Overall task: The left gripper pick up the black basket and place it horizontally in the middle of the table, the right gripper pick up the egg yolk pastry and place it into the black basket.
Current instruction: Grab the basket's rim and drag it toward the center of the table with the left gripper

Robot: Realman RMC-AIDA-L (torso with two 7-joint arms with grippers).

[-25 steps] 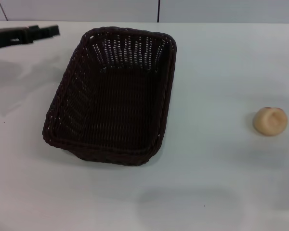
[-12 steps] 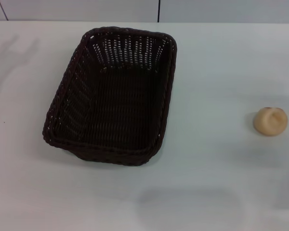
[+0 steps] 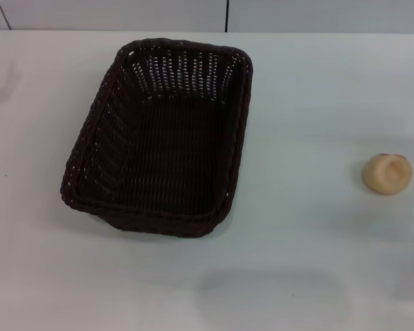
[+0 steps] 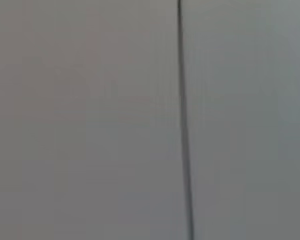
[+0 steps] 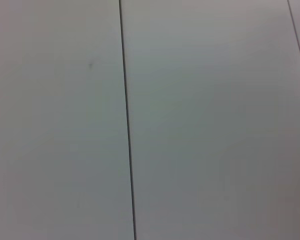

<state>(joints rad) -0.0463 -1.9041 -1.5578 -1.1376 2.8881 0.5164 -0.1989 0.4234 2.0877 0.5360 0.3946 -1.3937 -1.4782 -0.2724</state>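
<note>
The black basket rests on the white table in the head view, left of centre, its long side running from near to far and nothing inside it. The egg yolk pastry, a small round beige bun, sits on the table far to the right of the basket. Neither the left gripper nor the right gripper shows in any view. Both wrist views hold only a plain pale surface with a thin dark seam.
A pale wall with a dark vertical seam stands behind the table's far edge. Faint shadows lie on the tabletop at the far left and near the front.
The left gripper, seen at the far left a second ago, has left the head view. The basket and the pastry have stayed in place.
</note>
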